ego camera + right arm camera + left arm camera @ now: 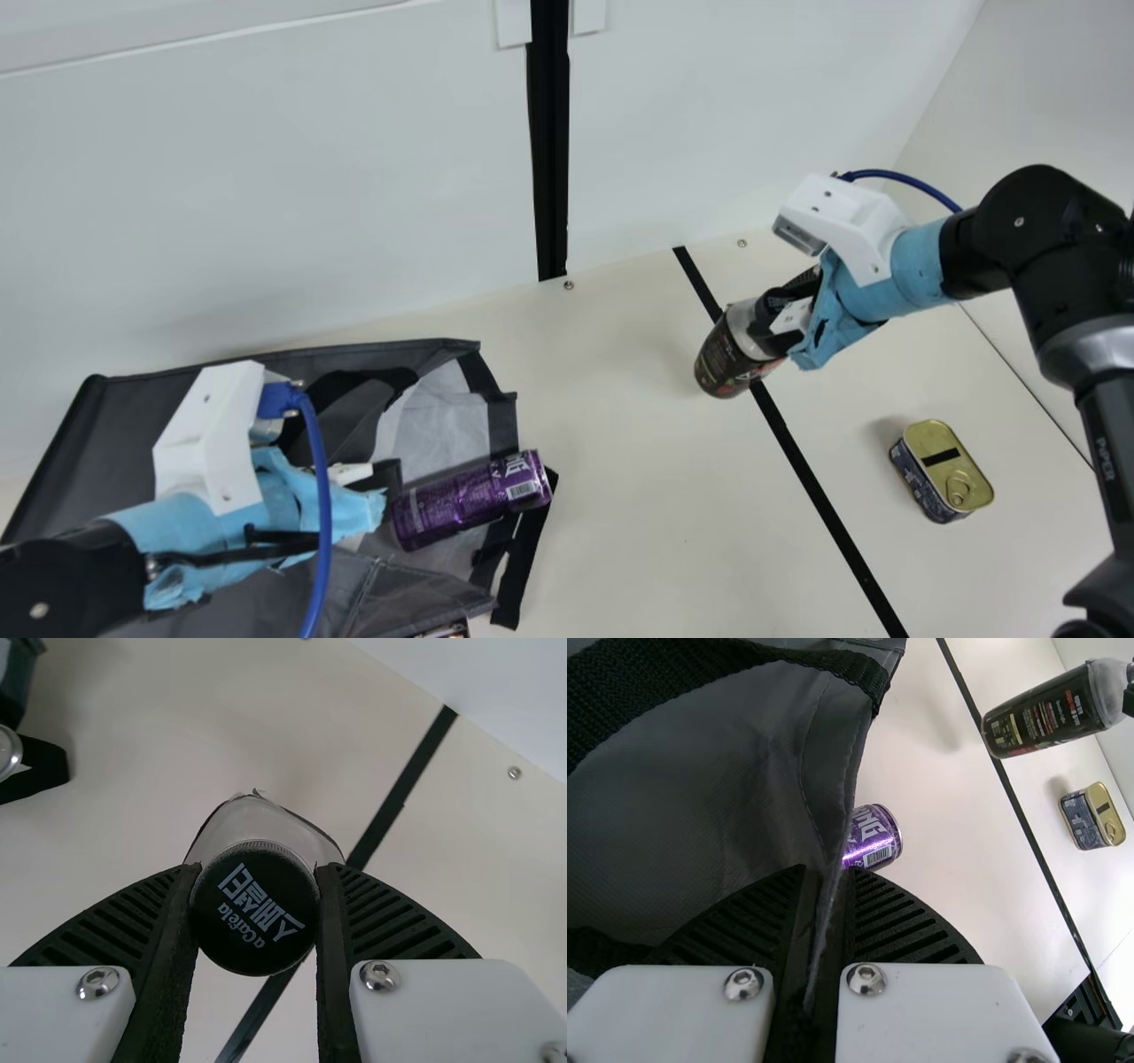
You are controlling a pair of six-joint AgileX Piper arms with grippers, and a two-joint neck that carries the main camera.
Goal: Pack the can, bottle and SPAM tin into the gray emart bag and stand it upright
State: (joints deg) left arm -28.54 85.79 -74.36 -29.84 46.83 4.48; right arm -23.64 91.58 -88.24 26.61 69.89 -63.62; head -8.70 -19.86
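Pinching the bag (115,425), the left gripper (388,477) has the can (474,498) beside its jaws. The right gripper (784,310) clasps the bottle (730,359), the SPAM tin (939,474) away from its jaws.

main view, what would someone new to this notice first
Probably the shiny purple can, lying at the open mouth of the gray bag. Then the dark bottle, held by its cap in the right gripper, and the gold-topped tin on the table at the view's right.

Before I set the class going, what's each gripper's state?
Left gripper: closed, pinching the bag.
Right gripper: closed on the bottle, at its cap.
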